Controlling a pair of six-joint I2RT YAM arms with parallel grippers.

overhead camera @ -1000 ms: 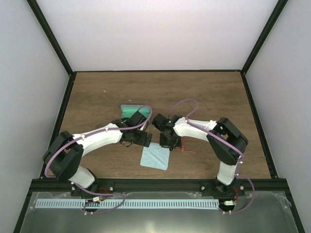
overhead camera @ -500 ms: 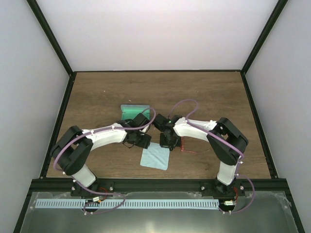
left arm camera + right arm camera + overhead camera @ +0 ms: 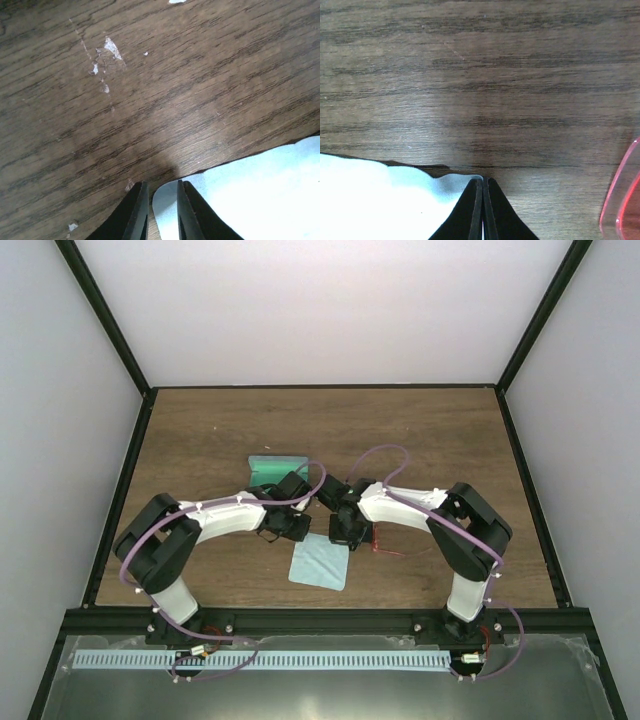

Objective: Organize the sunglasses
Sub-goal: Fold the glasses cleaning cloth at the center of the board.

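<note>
The red sunglasses (image 3: 386,543) lie on the table right of my right gripper (image 3: 346,537); their translucent red rim (image 3: 622,200) shows at the right edge of the right wrist view. A light blue cloth (image 3: 320,561) lies flat between the arms. In the right wrist view my gripper (image 3: 483,179) is shut on the cloth's (image 3: 370,200) slightly raised far right corner. My left gripper (image 3: 161,184) stands low over the far left corner of the cloth (image 3: 250,200). Its jaws are a narrow gap apart, with the corner lying between them.
A teal oblong case (image 3: 275,468) lies just beyond the left gripper (image 3: 298,530). The wooden table (image 3: 200,440) is walled by black frame rails and white panels. Both forearms meet close together over the cloth's far edge.
The left gripper's jaws have narrowed from wide open to a small gap around the cloth's corner, and the left arm's elbow shifted right. The right gripper stays put.
</note>
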